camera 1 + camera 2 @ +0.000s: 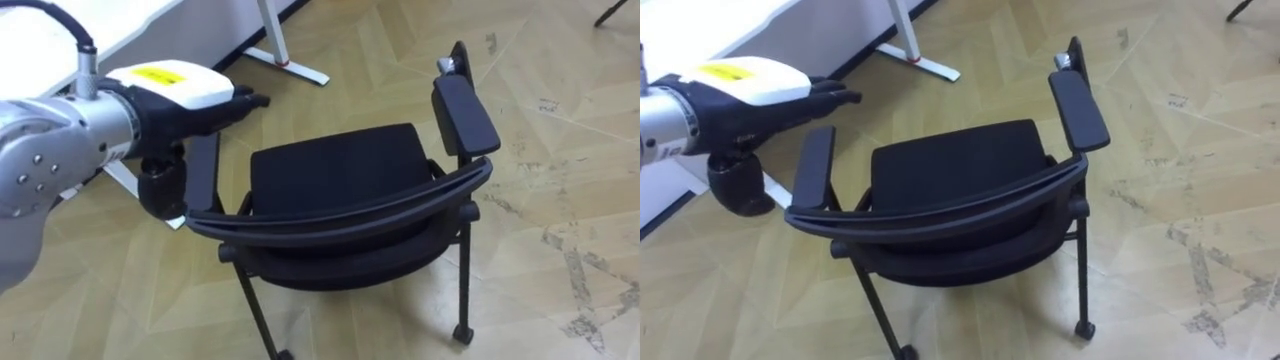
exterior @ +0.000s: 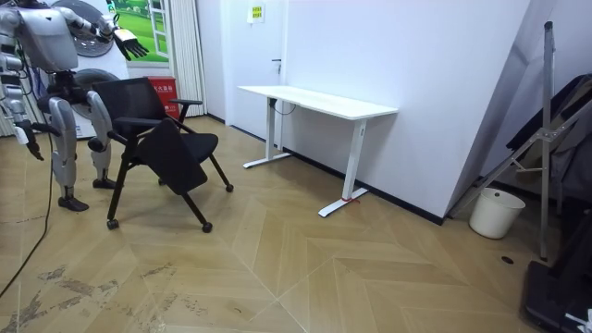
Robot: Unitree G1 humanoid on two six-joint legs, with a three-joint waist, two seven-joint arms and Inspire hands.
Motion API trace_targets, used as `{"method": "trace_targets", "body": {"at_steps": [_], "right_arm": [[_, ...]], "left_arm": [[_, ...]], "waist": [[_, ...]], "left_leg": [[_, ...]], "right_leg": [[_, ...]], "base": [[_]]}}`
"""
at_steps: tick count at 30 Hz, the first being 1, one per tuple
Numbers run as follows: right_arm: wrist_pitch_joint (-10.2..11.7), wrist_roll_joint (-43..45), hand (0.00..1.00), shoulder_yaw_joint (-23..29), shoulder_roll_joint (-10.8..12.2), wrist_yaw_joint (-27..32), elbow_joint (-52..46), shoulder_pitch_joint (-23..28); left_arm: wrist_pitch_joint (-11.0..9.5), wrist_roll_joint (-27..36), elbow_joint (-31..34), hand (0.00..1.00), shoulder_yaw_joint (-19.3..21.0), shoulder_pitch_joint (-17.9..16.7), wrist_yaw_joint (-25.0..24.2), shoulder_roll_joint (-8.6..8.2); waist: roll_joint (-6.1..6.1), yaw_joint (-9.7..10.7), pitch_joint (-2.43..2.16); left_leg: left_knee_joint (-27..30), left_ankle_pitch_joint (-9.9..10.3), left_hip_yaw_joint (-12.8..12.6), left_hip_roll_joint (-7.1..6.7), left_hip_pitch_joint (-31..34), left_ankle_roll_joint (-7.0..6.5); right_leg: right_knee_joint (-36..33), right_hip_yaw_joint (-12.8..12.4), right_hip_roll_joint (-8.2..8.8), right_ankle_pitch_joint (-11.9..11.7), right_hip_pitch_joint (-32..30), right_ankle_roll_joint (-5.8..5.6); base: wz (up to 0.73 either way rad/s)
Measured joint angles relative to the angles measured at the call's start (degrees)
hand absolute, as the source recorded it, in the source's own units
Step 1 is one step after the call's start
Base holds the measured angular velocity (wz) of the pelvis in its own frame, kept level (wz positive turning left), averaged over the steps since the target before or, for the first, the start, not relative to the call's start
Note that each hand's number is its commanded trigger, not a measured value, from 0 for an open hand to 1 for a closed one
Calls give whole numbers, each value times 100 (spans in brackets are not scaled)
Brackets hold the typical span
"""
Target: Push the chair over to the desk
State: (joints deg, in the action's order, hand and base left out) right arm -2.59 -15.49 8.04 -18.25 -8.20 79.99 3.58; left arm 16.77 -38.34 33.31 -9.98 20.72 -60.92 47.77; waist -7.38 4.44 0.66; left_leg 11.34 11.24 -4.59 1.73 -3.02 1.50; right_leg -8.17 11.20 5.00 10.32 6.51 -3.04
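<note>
A black chair [image 1: 335, 170] on castors stands on the wooden floor right in front of me, its curved backrest [image 1: 340, 215] nearest to me and the seat facing away. My left hand [image 1: 190, 100] hovers open well above the chair's left armrest [image 1: 203, 170], its dark fingers straight and pointing to the right, its thumb hanging down. The right armrest [image 1: 463, 112] is free. In the room view I stand behind the chair [image 2: 157, 139] with my left hand [image 2: 129, 42] raised and my right hand [image 2: 26, 141] hanging low at my side.
A white desk [image 2: 319, 100] stands against the wall beyond the chair, and its leg and foot [image 1: 285, 60] lie just ahead of the seat. A red box [image 2: 164, 92] sits behind the chair. A white bucket [image 2: 487, 212] and leaning frames stand far off.
</note>
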Motion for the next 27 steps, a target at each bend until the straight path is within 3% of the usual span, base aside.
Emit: {"method": "trace_targets", "body": {"at_steps": [4,7,8,9,12,15,21,27], "right_arm": [[2,-158,0,-4,5,49,-24,-7],[5,-298,0,-23,11,140,-94,-45],[5,-297,0,-73,13,172,-128,-48],[6,-316,0,-155,14,192,-140,-62],[2,-388,0,-333,48,202,-140,-129],[0,-390,0,-371,113,149,-150,-193],[-20,-385,0,-357,127,53,-198,-188],[-122,-413,0,-362,132,152,-214,-171]], "left_arm": [[75,2,-96,0,0,-82,89,-96],[71,-7,-277,0,-28,-389,207,-330],[72,-60,-517,0,-89,-473,240,-513],[80,-186,-773,0,-201,-576,305,-676],[172,-281,-1218,0,-670,-693,347,-873],[172,-292,-1338,0,-919,-785,312,-1000],[308,-326,-1693,0,-979,-786,172,-1179],[331,-341,-2195,0,-1041,-768,239,-1444]], "waist": [[90,83,41],[151,188,63],[162,203,69],[170,250,75],[200,381,87],[208,524,77],[232,760,65],[219,801,59]], "left_leg": [[-10,0,-20,-2,-66,0],[-2,0,-44,-1,-71,0],[0,0,-57,1,-71,0],[1,0,-65,1,-69,0],[-3,-1,-56,-1,-30,-1],[0,-1,-48,-4,-3,-1],[-13,-1,-46,0,-66,-1],[-1,0,-84,6,-76,-1]], "right_leg": [[-4,-16,-1,4,44,-6],[-11,-20,0,3,41,-5],[-13,-19,-1,4,42,-5],[-14,-17,-2,3,40,-5],[-15,-36,-3,3,41,-5],[-17,-36,0,3,19,-5],[-63,-48,1,3,63,-5],[-63,-37,-1,2,65,-4]], "base": [[-1],[-1],[0],[0],[2],[0],[0],[1]]}}
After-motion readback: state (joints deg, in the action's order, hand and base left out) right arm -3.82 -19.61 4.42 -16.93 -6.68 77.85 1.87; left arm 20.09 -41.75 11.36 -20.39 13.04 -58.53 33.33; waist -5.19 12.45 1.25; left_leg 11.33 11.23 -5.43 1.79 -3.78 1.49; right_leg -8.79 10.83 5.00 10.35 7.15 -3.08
